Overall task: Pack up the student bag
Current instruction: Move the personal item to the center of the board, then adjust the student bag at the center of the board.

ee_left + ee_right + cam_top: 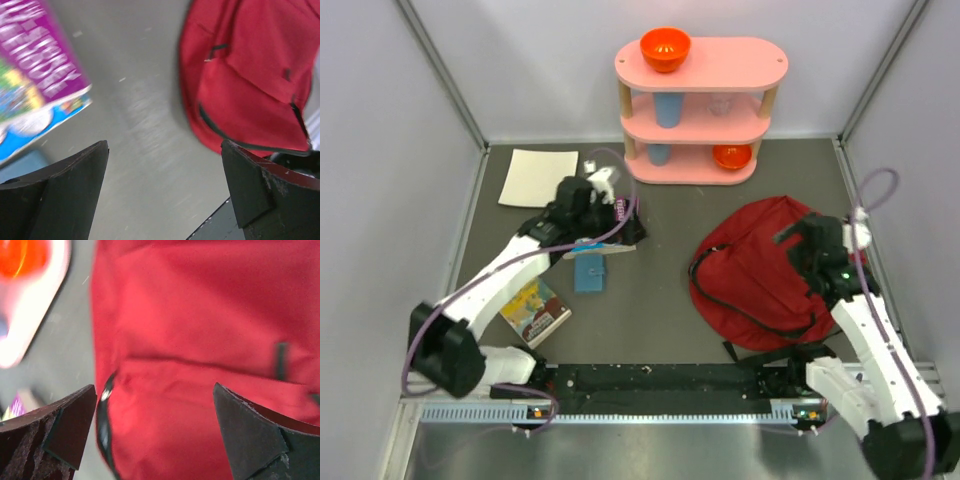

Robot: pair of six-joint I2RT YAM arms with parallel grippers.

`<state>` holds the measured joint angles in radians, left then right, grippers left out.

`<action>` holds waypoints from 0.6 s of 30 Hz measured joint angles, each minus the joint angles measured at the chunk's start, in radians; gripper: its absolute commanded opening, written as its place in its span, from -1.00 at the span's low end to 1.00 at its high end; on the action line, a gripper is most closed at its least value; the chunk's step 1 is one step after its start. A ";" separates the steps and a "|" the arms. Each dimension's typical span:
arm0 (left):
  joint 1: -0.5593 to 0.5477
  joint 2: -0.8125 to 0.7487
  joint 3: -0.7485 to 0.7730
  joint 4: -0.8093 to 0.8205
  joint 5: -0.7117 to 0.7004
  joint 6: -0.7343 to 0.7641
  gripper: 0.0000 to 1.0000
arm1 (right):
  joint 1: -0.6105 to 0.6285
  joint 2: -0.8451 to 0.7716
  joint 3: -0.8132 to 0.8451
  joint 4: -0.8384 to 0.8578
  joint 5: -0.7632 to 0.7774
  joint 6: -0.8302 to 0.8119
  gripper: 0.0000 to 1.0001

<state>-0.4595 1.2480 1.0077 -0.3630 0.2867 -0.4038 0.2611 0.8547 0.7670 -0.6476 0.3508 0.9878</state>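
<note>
Recording the student bag (760, 270) lying flat on the right half of the grey table (660, 310), black zipper lines showing, one black strap trailing toward the near edge. Finding the right gripper (800, 235) poised over the bag's right side, jaws spread wide with nothing clamped between them; seeing only red fabric beneath the gap in the right wrist view. Finding the left gripper (625, 222) left of centre, well apart from the bag, jaws likewise spread wide and empty, hanging near a purple-covered book (45, 70). Noting also a small blue item (590, 272), a picture book (535, 310) beside the left arm, a white sheet (538, 175) at far left, and a pink shelf (720, 70) at the back carrying an orange bowl (665, 48) and a blue cup (667, 108).
</note>
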 measured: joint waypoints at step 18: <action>-0.230 0.753 0.428 0.108 0.189 0.041 0.97 | -0.579 -0.028 -0.108 -0.241 -0.023 -0.023 0.98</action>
<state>-0.6895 2.0006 1.4353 -0.2554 0.4755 -0.3626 -0.3183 0.8268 0.6586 -0.8886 0.3275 0.9646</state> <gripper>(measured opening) 0.987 0.987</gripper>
